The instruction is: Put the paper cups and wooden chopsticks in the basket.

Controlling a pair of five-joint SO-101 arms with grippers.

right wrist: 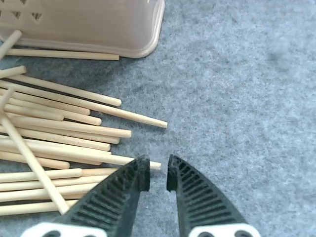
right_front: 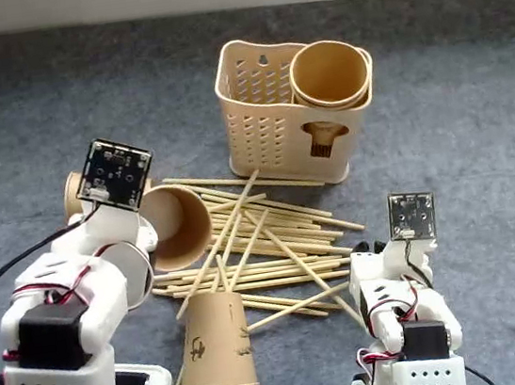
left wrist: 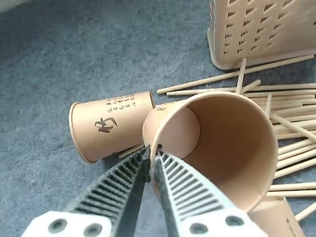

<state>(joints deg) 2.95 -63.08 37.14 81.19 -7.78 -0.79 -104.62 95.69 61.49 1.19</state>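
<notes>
Near the left side of the table (right_front: 477,126), we see the left gripper (left wrist: 152,163) pinched almost shut on the rim of a paper cup (left wrist: 222,143). The cup lies sideways in that grip, its mouth facing roughly the near edge. The basket (right_front: 256,107) stands toward the far edge, beyond this cup and to its right, with nested cups (right_front: 329,74) already inside. We judge the next move to be a carry away and rightward, then a tip upright. Chopsticks (right_front: 265,248) sprawl between basket and arms. The right gripper (right wrist: 157,170) hangs over their ends, open just a crack, holding nothing. A second cup (left wrist: 106,123) lies beside the held one, and a third cup (right_front: 216,342) is by the near edge
</notes>
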